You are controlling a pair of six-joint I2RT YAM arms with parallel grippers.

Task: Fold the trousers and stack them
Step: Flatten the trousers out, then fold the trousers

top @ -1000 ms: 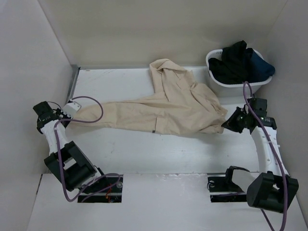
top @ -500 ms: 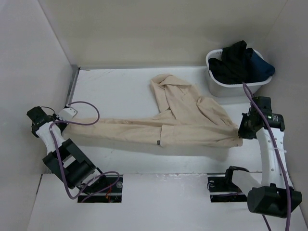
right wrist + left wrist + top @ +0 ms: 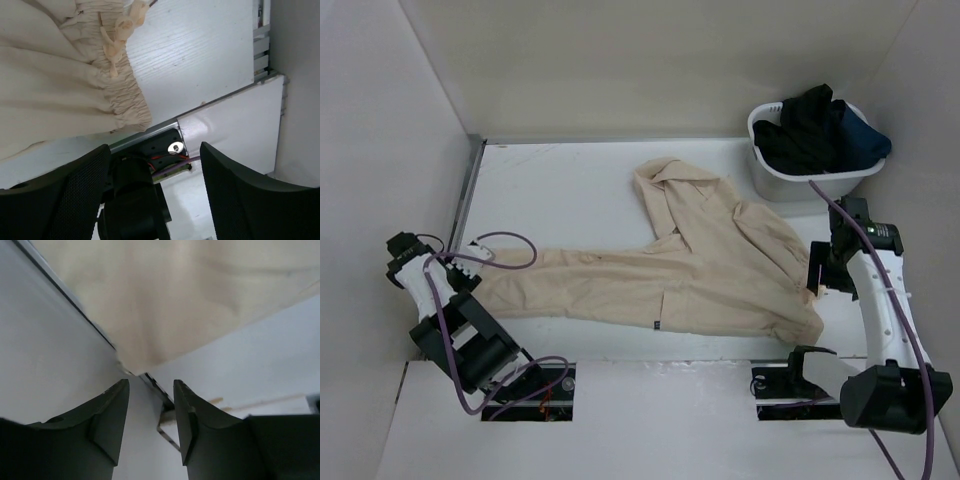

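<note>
Top external: the trousers (image 3: 700,285) lie slack on the table (image 3: 550,190), one leg stretched left, waistband front right, nearer the front edge than half a second ago, when they were taut. Left gripper (image 3: 150,415) is released, hem just ahead of it. Right gripper (image 3: 152,175) gapes empty beside the waistband.

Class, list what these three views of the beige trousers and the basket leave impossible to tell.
1. Top view: the tag on the trousers is too small to read.
2. Top view: dark clothes lie heaped in the basket; how many is hidden.
3. Left wrist view: the trousers are blurred and cut off by the top edge.
</note>
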